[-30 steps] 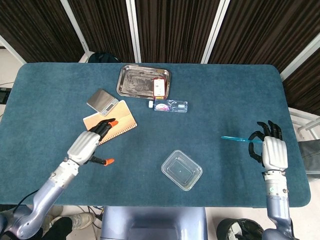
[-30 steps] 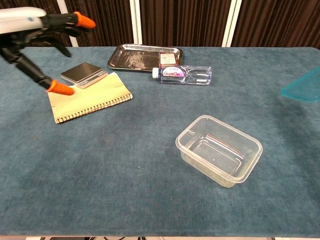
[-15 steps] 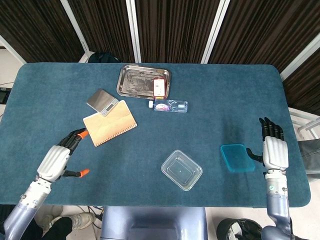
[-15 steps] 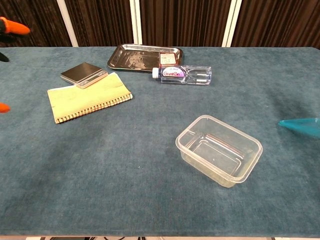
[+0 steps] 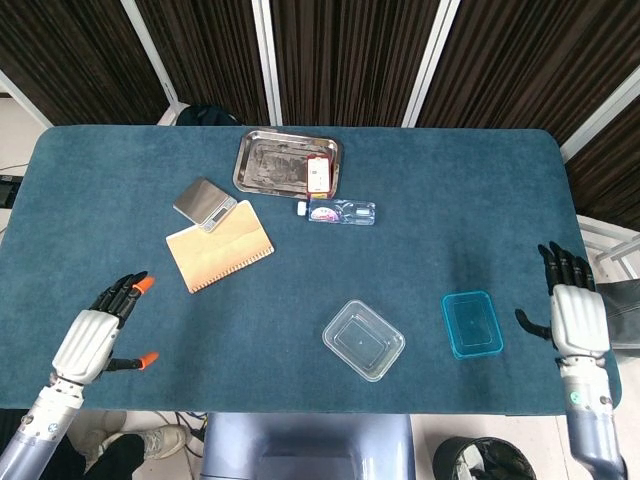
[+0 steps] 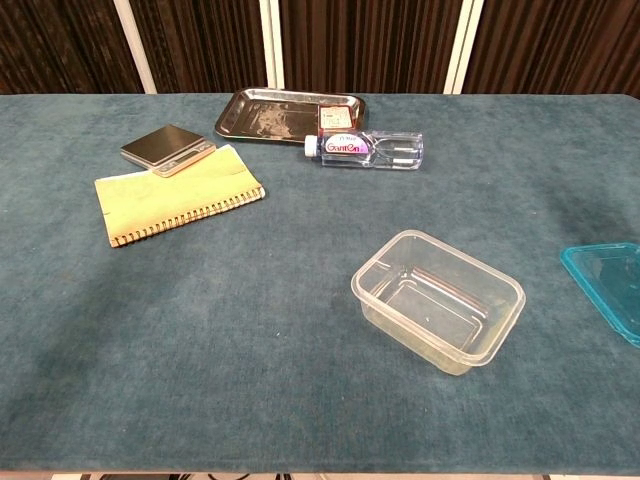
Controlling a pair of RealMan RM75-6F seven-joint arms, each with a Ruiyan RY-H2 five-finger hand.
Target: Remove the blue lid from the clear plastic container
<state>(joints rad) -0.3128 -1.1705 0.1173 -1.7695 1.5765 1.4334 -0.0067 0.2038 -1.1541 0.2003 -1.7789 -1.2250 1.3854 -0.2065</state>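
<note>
The clear plastic container [image 5: 363, 340] [image 6: 438, 299] stands uncovered near the table's front edge. The blue lid [image 5: 472, 323] [image 6: 610, 285] lies flat on the cloth to its right, apart from it. My right hand [image 5: 577, 317] hovers at the table's right edge, right of the lid, fingers spread and holding nothing. At the front left corner my left hand [image 5: 96, 335] is also empty, with its orange-tipped fingers apart. Neither hand shows in the chest view.
A steel tray [image 5: 288, 162] with a small box sits at the back. A plastic bottle [image 5: 342, 212] lies in front of it. A pocket scale [image 5: 204, 203] and a spiral notebook [image 5: 219, 245] lie to the left. The blue-covered table [image 5: 420, 180] extends well to the right of the lid.
The right hand let go of the blue lid, which now lies flat on the table, and drew back to the right. The left hand pulled back toward the front left corner.
</note>
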